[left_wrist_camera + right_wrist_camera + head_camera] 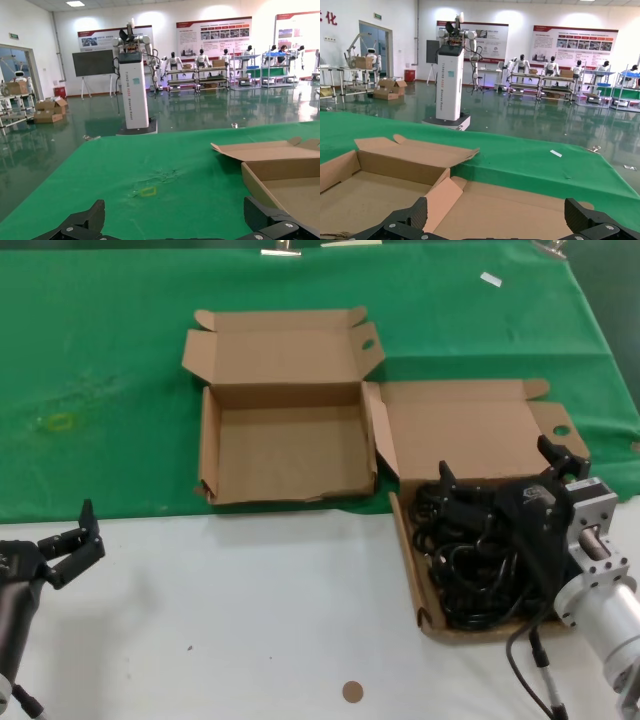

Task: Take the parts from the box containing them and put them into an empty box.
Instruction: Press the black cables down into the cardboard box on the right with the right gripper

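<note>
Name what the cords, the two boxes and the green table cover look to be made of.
Cords: probably rubber-sheathed cable, black, faint sheen on loops.
Both boxes: matte brown cardboard, creased folding flaps.
Cover: likely green felt or cloth, dull with faint wrinkles.

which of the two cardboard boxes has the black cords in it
The box on the robot's right, under the right tool, holds the tangled black cords; the left box is empty.
</note>
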Robot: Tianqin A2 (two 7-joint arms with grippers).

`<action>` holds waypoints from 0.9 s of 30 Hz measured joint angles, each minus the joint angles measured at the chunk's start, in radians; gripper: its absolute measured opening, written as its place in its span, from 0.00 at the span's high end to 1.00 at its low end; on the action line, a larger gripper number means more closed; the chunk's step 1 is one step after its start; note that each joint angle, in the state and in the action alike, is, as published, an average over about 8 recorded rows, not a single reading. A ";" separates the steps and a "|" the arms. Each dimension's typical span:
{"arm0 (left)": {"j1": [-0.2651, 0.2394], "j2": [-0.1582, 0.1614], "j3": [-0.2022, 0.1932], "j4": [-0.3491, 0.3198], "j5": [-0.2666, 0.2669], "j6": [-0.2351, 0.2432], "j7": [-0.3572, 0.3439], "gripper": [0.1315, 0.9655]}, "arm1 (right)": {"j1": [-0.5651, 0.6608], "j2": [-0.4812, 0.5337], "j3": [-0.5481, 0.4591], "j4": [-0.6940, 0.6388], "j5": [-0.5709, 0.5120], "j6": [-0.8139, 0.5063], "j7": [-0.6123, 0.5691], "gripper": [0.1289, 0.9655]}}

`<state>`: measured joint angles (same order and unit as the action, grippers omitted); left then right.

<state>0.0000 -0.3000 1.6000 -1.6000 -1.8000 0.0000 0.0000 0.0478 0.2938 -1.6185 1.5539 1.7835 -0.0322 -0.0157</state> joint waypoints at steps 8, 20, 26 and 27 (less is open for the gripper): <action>0.000 0.000 0.000 0.000 0.000 0.000 0.000 0.00 | 0.000 0.000 0.000 0.000 0.000 0.000 0.000 0.00; 0.000 0.000 0.000 0.000 0.000 0.000 0.000 0.00 | 0.000 0.000 0.000 0.000 0.000 0.000 0.000 0.00; 0.000 0.000 0.000 0.000 0.000 0.000 0.000 0.00 | 0.000 0.000 0.000 0.000 0.000 0.000 0.000 0.00; 0.000 0.000 0.000 0.000 0.000 0.000 0.000 0.00 | 0.000 0.000 0.000 0.000 0.000 0.000 0.000 0.00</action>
<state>0.0000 -0.3000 1.6000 -1.6000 -1.8000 0.0000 0.0000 0.0478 0.2938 -1.6185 1.5539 1.7835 -0.0322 -0.0157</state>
